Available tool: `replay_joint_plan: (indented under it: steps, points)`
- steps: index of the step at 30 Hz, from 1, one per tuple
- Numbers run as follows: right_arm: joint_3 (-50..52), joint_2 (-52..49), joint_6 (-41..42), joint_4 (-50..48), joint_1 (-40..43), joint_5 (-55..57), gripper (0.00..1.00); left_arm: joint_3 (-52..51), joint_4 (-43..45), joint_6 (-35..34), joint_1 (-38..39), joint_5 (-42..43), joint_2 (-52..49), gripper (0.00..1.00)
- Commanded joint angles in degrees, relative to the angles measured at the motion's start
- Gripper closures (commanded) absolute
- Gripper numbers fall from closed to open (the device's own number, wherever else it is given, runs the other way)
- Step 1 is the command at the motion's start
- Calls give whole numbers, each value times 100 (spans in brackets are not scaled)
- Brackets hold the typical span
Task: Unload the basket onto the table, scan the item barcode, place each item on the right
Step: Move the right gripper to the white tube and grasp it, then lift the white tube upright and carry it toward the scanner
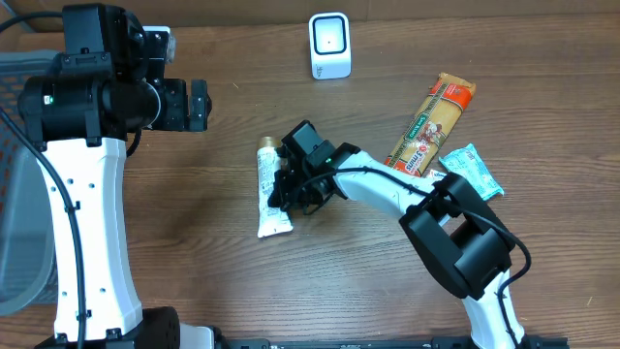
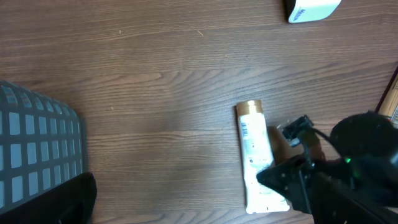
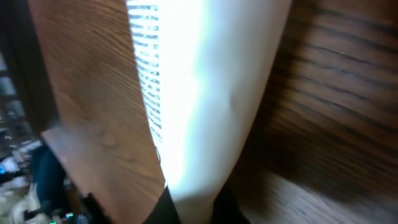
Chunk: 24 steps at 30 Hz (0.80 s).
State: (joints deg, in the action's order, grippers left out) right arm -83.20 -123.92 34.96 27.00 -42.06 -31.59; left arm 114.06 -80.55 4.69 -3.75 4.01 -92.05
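Observation:
The item, a white tube (image 1: 270, 194) with a gold cap (image 2: 250, 108), lies flat on the wooden table, cap toward the back. My right gripper (image 1: 288, 194) has reached over from the right and is shut on the tube (image 3: 205, 93), which fills the right wrist view pinched between the dark fingers (image 3: 163, 208). Fine printed lines (image 3: 144, 62) run along its left edge. The white scanner (image 1: 329, 46) stands at the table's back centre. My left gripper (image 1: 199, 105) hangs open above the left of the table, holding nothing.
An orange and green pasta packet (image 1: 431, 123) and a teal sachet (image 1: 472, 172) lie right of the tube. A grey mesh basket (image 1: 15, 174) sits at the left edge of the table. The scanner (image 2: 311, 9) also shows in the left wrist view.

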Motion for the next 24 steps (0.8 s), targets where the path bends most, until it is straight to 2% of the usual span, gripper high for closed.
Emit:
replay_joint_plan:
  steps: [1,14,18,24]
  points:
    - [138,-48,-330,96,374,-393,96,85,22,68,-9,-15,13,0]
    - [140,225,-1735,1598,1403,-713,96,85,22,68,-9,-15,13,0]
    - [140,772,-2579,1735,1596,-1781,96,85,22,68,-9,-15,11,0]
    - [140,2039,-2702,1722,2031,-2538,96,85,22,68,-9,-15,13,0]
